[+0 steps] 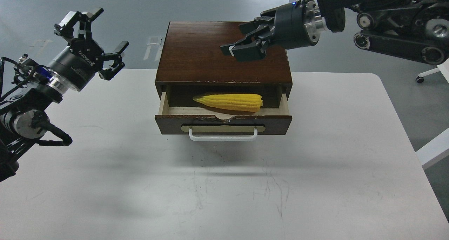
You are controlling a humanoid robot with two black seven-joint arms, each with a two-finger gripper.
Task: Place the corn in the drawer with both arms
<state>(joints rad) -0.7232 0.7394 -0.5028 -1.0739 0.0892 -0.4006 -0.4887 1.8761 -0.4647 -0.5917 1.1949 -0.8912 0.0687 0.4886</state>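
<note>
The yellow corn [229, 101] lies flat inside the open drawer [168, 122] of the dark brown wooden box [196, 54], tip pointing left, free of both grippers. The drawer is pulled out a short way, white bar handle [223, 139] facing me. My right gripper [242, 40] hovers above the box top, to the right of its middle, open and empty. My left gripper [107, 36] is raised at the far left, well away from the box, open and empty.
The box stands at the back middle of the white table [224, 184]. The table's right edge and grey floor lie beyond [414, 103]. A chipped notch marks the drawer front's top edge [224, 118].
</note>
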